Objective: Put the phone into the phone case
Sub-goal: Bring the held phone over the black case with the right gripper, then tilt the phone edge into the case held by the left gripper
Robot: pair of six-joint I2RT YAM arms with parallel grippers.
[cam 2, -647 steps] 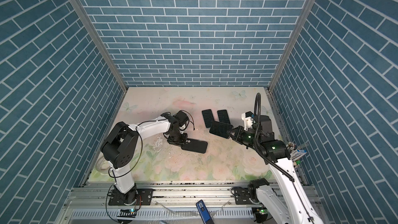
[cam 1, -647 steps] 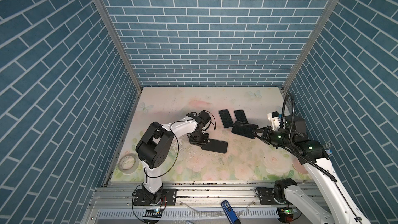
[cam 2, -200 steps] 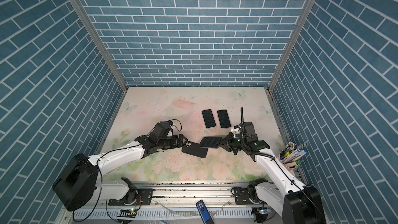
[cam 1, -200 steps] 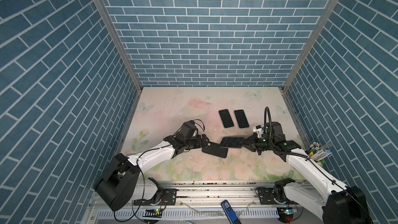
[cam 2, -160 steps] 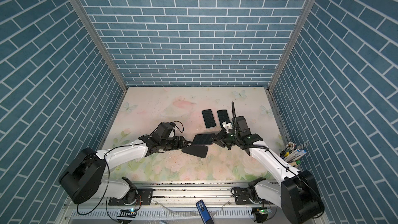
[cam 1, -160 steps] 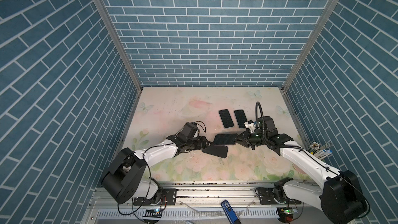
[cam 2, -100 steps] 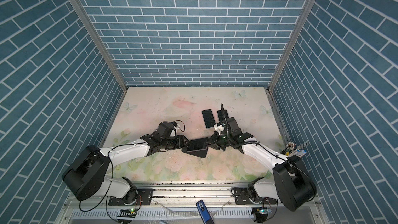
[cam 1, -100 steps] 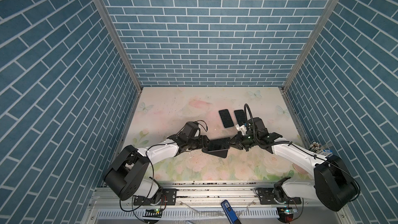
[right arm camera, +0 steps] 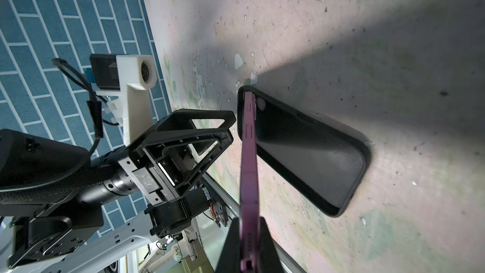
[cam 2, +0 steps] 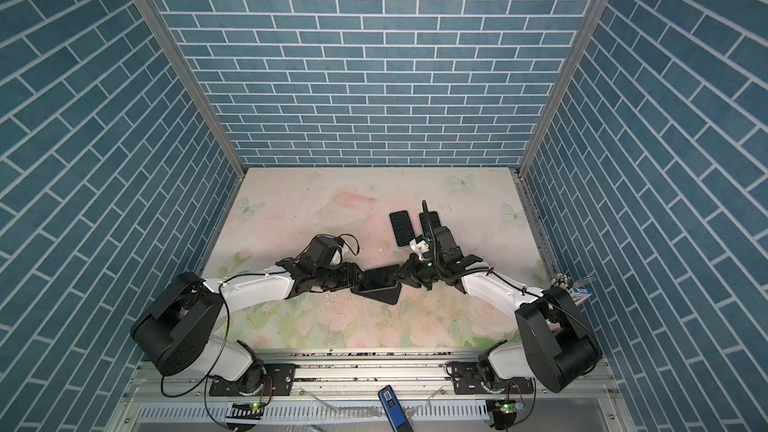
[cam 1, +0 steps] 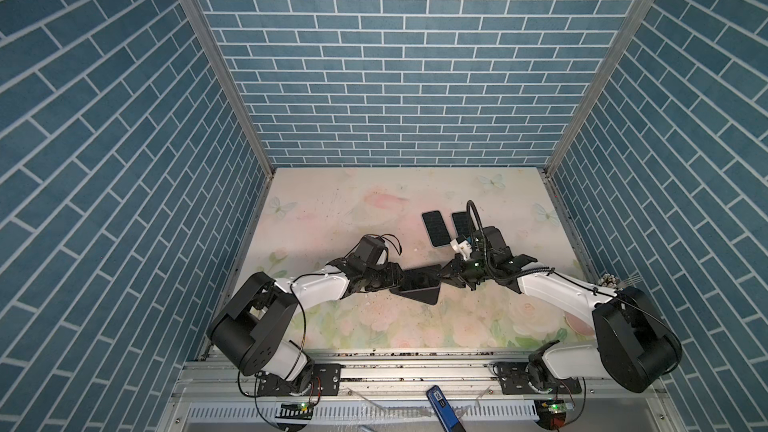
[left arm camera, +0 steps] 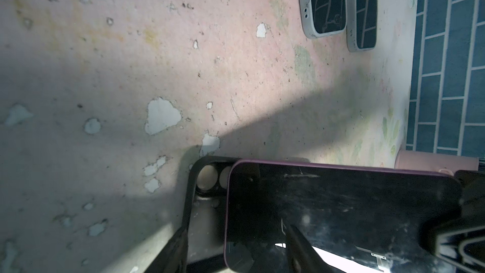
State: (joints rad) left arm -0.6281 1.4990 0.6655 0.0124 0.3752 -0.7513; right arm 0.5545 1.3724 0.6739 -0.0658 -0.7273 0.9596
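- phone [cam 1: 420, 278] hangs tilted over the phone case [cam 1: 417, 296]; one short end meets the case's camera-hole end, the other end is raised off it; not seated
- phone case lies flat on the table [cam 1: 374, 201], open side up; near half, about midway between left and right edges
- right gripper [cam 1: 445, 279]: fingers [right arm camera: 231, 245] clenched on the phone's raised end
- left gripper [cam 1: 398, 280] sits at the case's camera-hole end; fingers apart, one [left arm camera: 177, 248] outside the case wall, the other [left arm camera: 298, 245] over the phone's screen; cannot tell if they press on anything
- around: grey-rimmed phone [cam 1: 435, 228] and second grey-rimmed phone [cam 1: 458, 222] lie flat side by side, beyond the case toward the far edge, right of middle, well apart from the case
- right arm's cable crosses the second grey-rimmed phone in both top views; its near end is hidden behind the wrist
- pink cup [left arm camera: 433, 162] stands by the right edge; blue gadget [cam 1: 442, 405] lies on the rail past the near edge
- in the way: left gripper crowds the case end where the phone's low end sits
- top views: phone and case read as overlapping dark shapes; tilt hard to judge
- right wrist view: phone edge-on, purple side with buttons; wedge gap to the case is clear; also shows the left wrist camera in its white mount [right arm camera: 126, 74]
- left wrist view: screen face up, two round case holes uncovered beside the phone's corner; table surface chipped in pale patches
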